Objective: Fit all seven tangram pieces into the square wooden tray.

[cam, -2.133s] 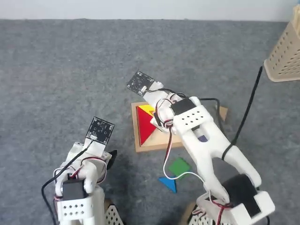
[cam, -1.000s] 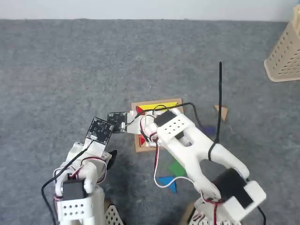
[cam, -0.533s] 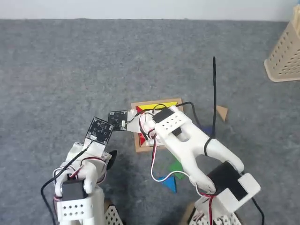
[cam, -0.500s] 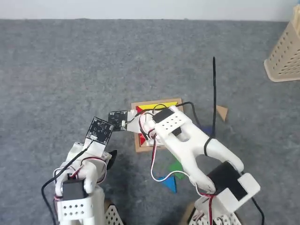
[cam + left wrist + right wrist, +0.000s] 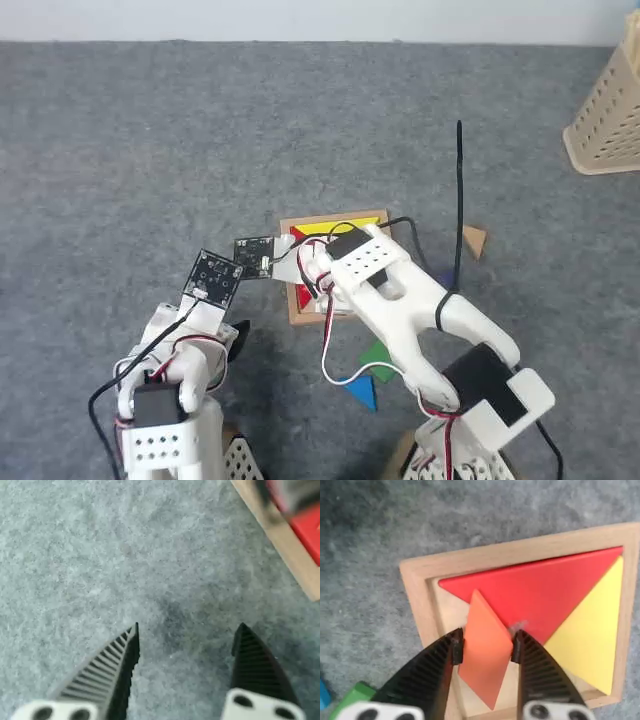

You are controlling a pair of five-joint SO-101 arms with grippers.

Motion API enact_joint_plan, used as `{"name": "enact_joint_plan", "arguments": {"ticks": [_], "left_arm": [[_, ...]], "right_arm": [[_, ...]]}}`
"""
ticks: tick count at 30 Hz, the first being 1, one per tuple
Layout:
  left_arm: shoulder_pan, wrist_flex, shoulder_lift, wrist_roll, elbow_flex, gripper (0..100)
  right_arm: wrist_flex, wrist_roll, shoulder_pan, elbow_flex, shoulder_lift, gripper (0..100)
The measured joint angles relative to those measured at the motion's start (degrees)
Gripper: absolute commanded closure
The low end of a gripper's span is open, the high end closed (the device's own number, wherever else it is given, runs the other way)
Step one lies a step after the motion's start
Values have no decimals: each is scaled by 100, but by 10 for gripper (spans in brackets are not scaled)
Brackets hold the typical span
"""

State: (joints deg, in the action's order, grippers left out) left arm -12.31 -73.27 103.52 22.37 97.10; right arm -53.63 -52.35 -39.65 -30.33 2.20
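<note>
The square wooden tray [image 5: 333,217] lies mid-table with a yellow triangle [image 5: 325,228] and a red triangle [image 5: 303,298] in it. In the right wrist view my right gripper [image 5: 487,640] is shut on an orange parallelogram [image 5: 486,667]. The piece hangs over the tray's [image 5: 415,597] bare wood, beside the red triangle [image 5: 535,600] and the yellow triangle [image 5: 590,635]. I cannot tell whether it touches the floor of the tray. My left gripper [image 5: 185,640] stands open over bare carpet, a little left of the tray corner [image 5: 287,547].
Loose pieces lie on the carpet: a green one [image 5: 377,356] and a blue triangle [image 5: 362,389] in front of the tray, a purple one [image 5: 446,279] and a tan triangle [image 5: 473,240] to its right. A slotted beige container [image 5: 607,105] stands at the far right.
The right arm swung from the tray's far side to its left side and lowered over it, then shifted only slightly. The left arm kept still.
</note>
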Motion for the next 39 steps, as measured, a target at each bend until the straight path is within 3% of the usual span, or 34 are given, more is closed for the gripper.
{"name": "enact_joint_plan", "arguments": {"ticks": [7, 18, 25, 30, 34, 39], "left_arm": [[0, 0, 0, 0, 0, 720], [0, 0, 0, 0, 0, 720], [0, 0, 0, 0, 0, 720], [0, 0, 0, 0, 0, 720], [0, 0, 0, 0, 0, 720], [0, 0, 0, 0, 0, 720]], "right_arm": [[-316, 88, 0, 79, -62, 839], [-440, 220, 396, 79, -501, 995], [-448, 1820, 527, 79, -835, 992], [-457, 2541, 756, -79, -844, 992], [123, 3349, 765, -501, -844, 992], [457, 3569, 765, -615, -818, 992]]}}
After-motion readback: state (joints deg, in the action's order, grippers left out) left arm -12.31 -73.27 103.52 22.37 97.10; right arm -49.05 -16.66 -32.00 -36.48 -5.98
